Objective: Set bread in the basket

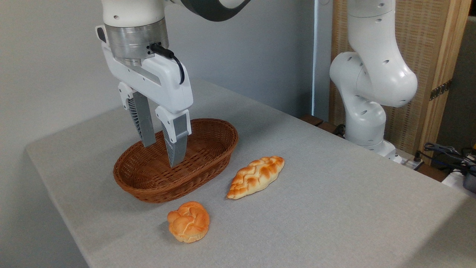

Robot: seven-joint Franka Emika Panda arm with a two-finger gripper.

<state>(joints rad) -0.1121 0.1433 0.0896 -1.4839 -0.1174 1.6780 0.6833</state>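
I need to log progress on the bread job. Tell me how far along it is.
Nothing looks done yet: the round bun sits on the table in front of the basket, which holds no bread. In hand: nothing; the gripper hangs open above the basket, fingers empty. Left: reach the bun, grasp it, lift it and set it in the basket. The braided loaf lies beside the basket, untouched.

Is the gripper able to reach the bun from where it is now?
Probably yes. The gripper hangs open and empty above the basket; the bun lies apart on bare table in front, with nothing over it. The loaf lies off to the side.
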